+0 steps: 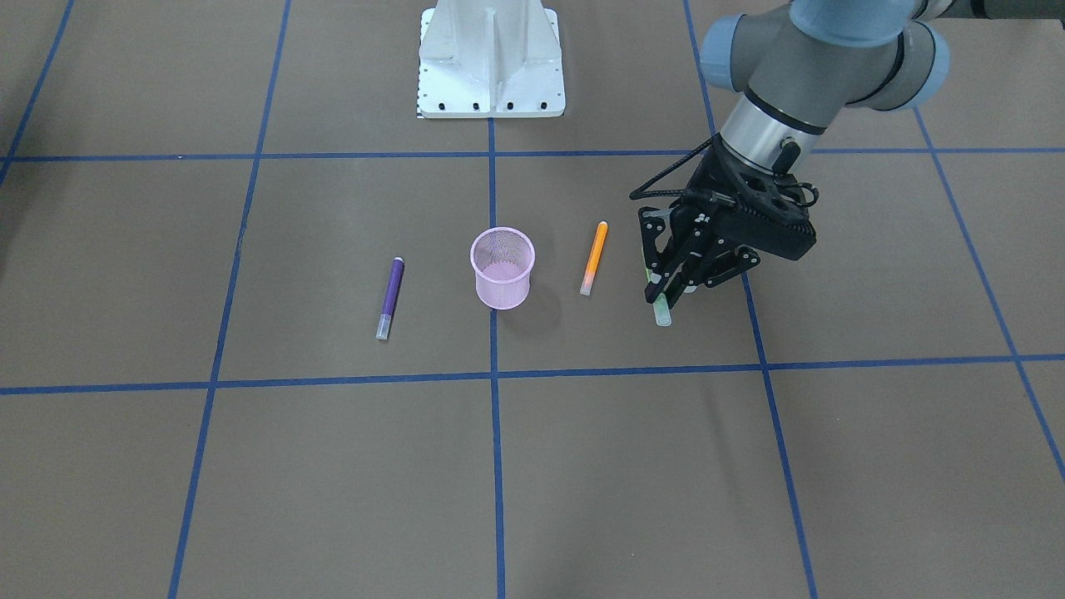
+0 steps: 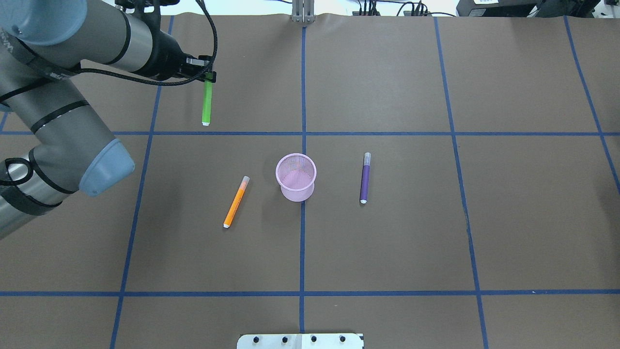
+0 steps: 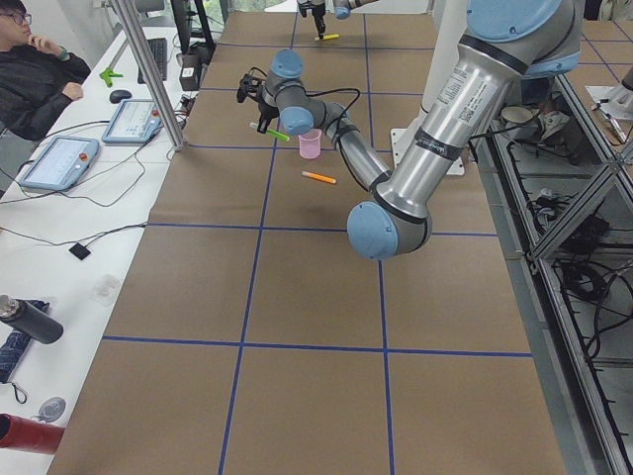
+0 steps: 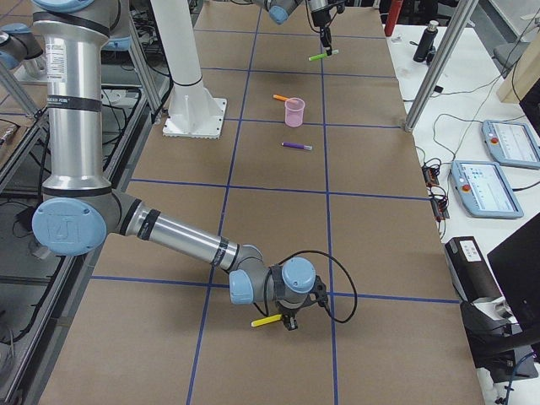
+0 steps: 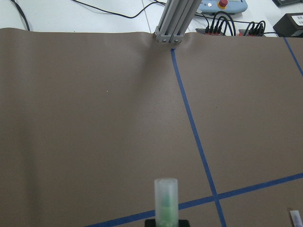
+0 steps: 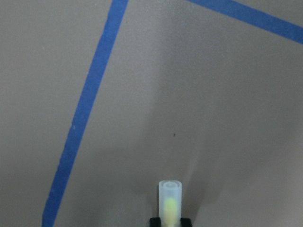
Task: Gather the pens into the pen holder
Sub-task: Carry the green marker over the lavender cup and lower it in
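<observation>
- The left black two-finger gripper (image 1: 666, 291) is clenched on the slim green marker pen (image 2: 207, 104), with the pen's pale cap poking out past the fingers.
- The small round pink wire-mesh pen holder (image 2: 296, 190) stands upright on the brown table (image 2: 436, 242).
- 2 pens lie flat, 1 on each side of the holder and apart from it: the slim orange pen (image 2: 236, 202) and the slim purple pen (image 2: 364, 178).
- The right gripper (image 4: 290, 319), well away from them, grasps a slim yellow pen (image 4: 267, 321).
</observation>
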Action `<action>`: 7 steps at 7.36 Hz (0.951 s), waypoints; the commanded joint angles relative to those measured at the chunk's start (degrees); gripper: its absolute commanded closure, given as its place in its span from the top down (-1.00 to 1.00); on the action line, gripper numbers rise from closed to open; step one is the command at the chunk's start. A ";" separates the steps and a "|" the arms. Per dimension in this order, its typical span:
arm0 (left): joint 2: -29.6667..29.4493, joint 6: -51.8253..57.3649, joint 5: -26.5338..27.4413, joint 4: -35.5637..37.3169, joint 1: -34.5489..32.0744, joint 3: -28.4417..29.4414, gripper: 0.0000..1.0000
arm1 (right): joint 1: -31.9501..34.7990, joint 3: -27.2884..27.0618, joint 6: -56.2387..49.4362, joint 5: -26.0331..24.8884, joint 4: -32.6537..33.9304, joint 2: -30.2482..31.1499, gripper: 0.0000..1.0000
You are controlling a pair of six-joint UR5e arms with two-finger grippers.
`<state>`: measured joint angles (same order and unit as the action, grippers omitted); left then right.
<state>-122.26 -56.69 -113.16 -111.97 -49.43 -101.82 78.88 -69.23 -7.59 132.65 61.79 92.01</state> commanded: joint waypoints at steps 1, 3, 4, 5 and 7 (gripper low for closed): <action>-2.00 0.09 0.83 -0.26 0.82 0.31 -1.00 | 0.39 -3.26 0.81 6.62 0.00 0.27 -1.00; -2.97 -1.39 17.88 -0.61 10.69 -1.09 -1.00 | 3.55 -7.21 0.82 7.98 0.34 -0.60 -1.00; -5.42 -2.63 21.54 -0.61 13.45 -1.18 -1.00 | 3.91 -7.49 0.99 7.89 0.26 -1.13 -1.00; -6.66 -4.12 21.93 -0.70 13.65 -1.36 -1.00 | 4.09 -7.49 2.39 7.89 -0.09 -1.74 -1.00; -7.55 -6.06 30.48 -5.93 19.68 0.03 -1.00 | 4.09 -9.59 3.01 8.06 0.17 -1.75 -1.00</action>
<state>-129.29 -61.74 -88.73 -114.31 -33.74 -102.75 82.90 -77.43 -5.06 140.60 61.80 90.34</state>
